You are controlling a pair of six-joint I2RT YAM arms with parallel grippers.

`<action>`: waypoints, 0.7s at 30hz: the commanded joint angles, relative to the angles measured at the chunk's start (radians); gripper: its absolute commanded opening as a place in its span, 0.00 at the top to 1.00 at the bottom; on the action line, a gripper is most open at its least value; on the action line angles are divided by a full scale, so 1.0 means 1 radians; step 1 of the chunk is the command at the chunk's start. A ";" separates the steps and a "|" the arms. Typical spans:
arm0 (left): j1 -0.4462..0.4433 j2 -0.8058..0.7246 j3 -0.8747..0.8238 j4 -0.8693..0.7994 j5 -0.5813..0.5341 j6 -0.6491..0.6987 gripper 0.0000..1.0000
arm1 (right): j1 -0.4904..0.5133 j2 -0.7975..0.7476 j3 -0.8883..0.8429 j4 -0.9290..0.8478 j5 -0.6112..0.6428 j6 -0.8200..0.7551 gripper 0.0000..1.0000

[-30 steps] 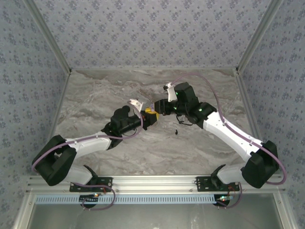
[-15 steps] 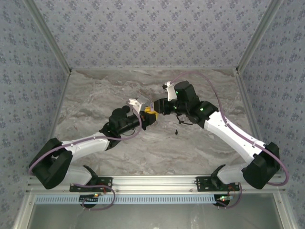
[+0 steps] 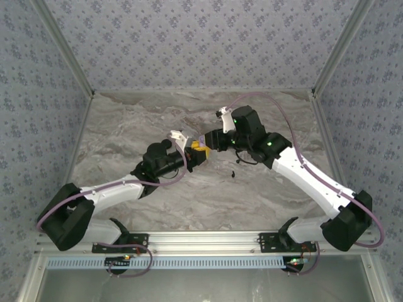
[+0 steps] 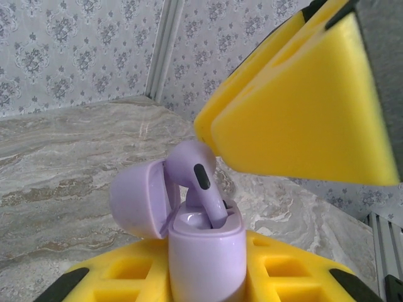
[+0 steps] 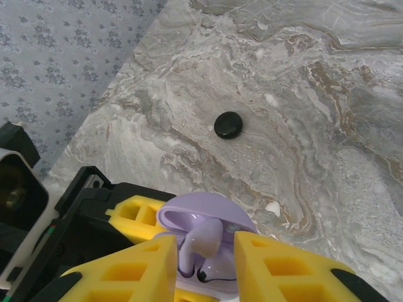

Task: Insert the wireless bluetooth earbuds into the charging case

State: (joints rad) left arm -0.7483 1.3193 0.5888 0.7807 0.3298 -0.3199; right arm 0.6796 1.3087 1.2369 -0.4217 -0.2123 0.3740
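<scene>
though half-seated, earbud [image 4: 198,179] near upright; stem down in case [image 4: 204,258]

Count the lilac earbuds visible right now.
1. The lilac earbud stands stem-down in the open charging case held by the left claw, the right claw straddling it. Others may be hidden inside the case.

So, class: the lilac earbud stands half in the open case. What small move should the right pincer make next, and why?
Probably ease the earbud straight down into the charging case. Its stem sits in the slot, but its head stands above the rim beside the open lid. The left pincer holds the case upright, and the right pincer straddles the earbud.
</scene>
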 commanded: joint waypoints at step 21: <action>-0.006 -0.039 0.004 0.047 0.071 0.061 0.75 | 0.008 -0.023 0.064 -0.043 0.000 -0.026 0.70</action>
State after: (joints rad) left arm -0.7483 1.3159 0.5884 0.7631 0.3645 -0.2802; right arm 0.6811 1.3022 1.2629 -0.4435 -0.2054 0.3676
